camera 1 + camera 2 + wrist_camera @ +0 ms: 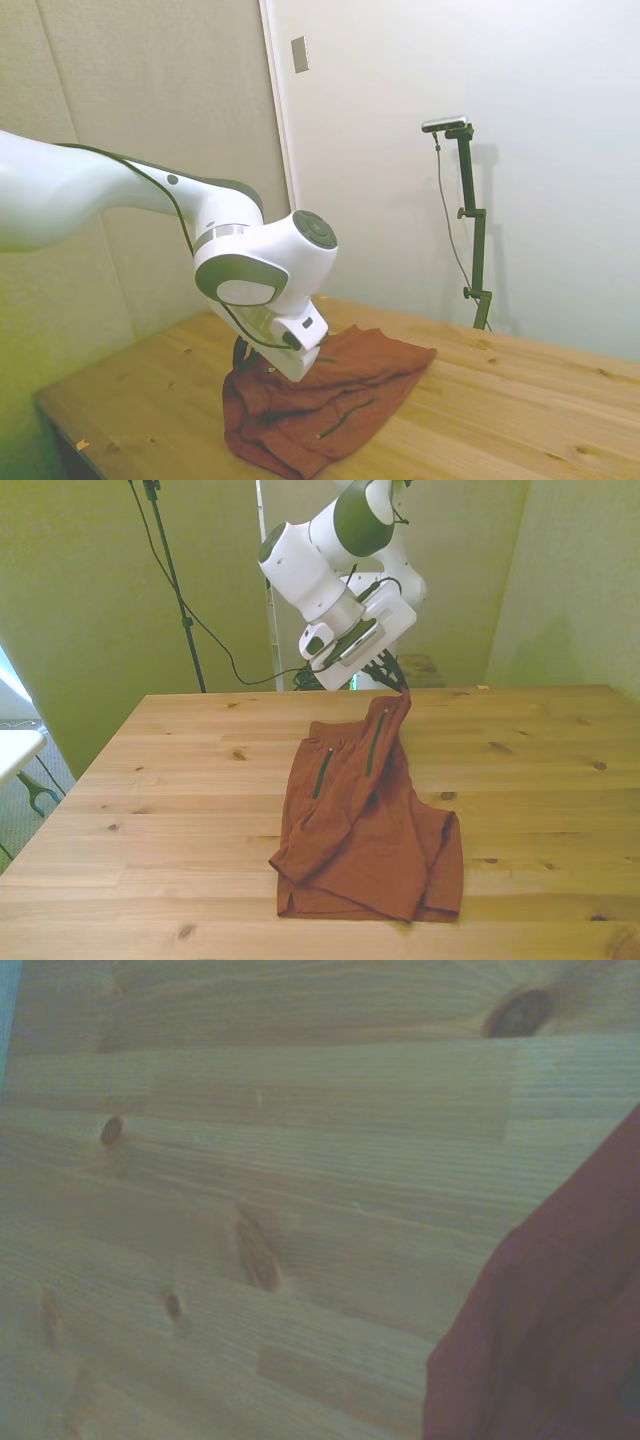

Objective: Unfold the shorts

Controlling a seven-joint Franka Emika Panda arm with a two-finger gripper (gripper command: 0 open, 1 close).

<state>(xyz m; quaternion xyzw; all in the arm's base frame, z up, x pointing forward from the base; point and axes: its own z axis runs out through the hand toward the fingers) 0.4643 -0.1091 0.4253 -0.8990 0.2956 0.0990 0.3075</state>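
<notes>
The pincer (400,683) was clenched on a far corner of the shorts (365,825), lifting it just off the table (180,780). From there the cloth trailed away towards the near edge, long axis running that way, still doubled over. Bare wood lay open on either side for spreading it.
</notes>
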